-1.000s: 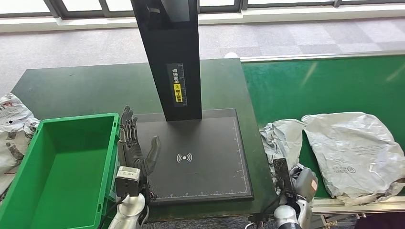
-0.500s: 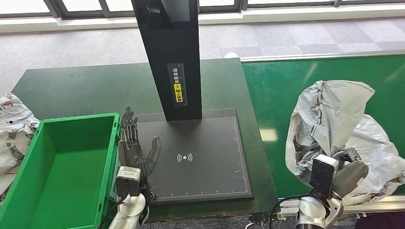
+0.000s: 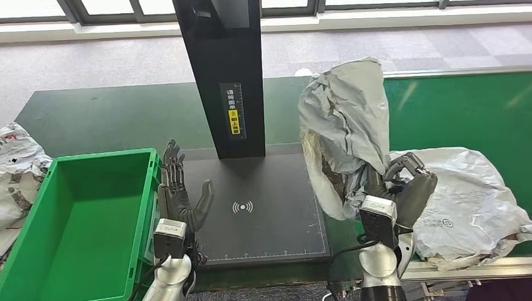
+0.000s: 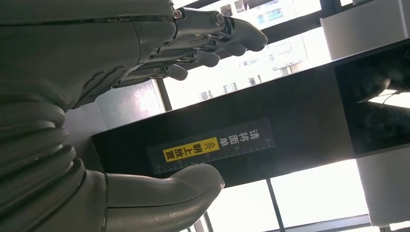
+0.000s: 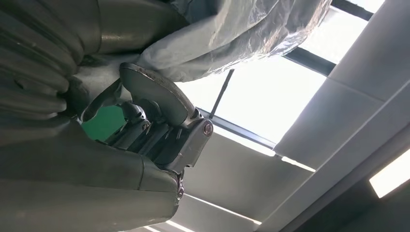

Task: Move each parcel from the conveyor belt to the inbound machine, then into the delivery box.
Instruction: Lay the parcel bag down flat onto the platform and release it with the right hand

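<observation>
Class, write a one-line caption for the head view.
Right hand lifts a grey parcel beside the scanner plate.

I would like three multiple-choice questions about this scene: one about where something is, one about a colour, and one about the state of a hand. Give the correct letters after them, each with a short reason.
1. Where is the grey parcel that the right hand holds?
A. Inside the green box
B. Lifted up at the right edge of the black scanner plate
C. Flat on the conveyor belt

2. What colour is the delivery box?
A. Green
B. Blue
C. Red

3. What is the state of the left hand?
A. It holds a parcel
B. It presses on the box rim
C. It is open and holds nothing

Answers:
1 B: in the head view the parcel hangs raised over the scanner plate's right edge, between plate and conveyor belt.
2 A: the box walls are bright green.
3 C: its fingers are spread upright over the plate with nothing in them.
</observation>
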Controlling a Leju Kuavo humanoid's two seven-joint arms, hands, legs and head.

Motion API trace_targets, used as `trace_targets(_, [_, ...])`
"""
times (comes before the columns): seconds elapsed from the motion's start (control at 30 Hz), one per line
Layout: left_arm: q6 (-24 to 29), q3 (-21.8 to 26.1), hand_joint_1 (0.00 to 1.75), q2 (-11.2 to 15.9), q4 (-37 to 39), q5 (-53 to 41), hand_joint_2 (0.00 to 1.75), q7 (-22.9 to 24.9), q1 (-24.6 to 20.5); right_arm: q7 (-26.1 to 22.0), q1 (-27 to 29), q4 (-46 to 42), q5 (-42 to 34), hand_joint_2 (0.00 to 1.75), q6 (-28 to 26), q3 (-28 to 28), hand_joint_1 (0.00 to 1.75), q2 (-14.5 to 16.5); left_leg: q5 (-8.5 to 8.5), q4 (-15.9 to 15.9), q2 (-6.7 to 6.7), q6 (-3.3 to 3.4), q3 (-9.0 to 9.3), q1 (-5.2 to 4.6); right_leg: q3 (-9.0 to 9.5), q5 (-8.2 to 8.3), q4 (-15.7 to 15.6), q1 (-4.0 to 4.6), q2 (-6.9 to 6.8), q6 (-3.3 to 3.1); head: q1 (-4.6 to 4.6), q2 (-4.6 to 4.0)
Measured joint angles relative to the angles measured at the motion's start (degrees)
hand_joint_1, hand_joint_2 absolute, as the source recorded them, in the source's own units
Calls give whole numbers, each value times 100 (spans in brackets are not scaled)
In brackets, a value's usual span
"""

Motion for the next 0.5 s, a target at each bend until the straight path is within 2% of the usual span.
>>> trace_targets(0.5, [0, 24, 0, -2, -1, -1, 175, 0, 3, 5, -28, 28, -1, 175, -2, 239, 175, -3, -1, 0, 1, 0, -1, -1, -2, 0, -1, -1, 0, 0, 0, 0])
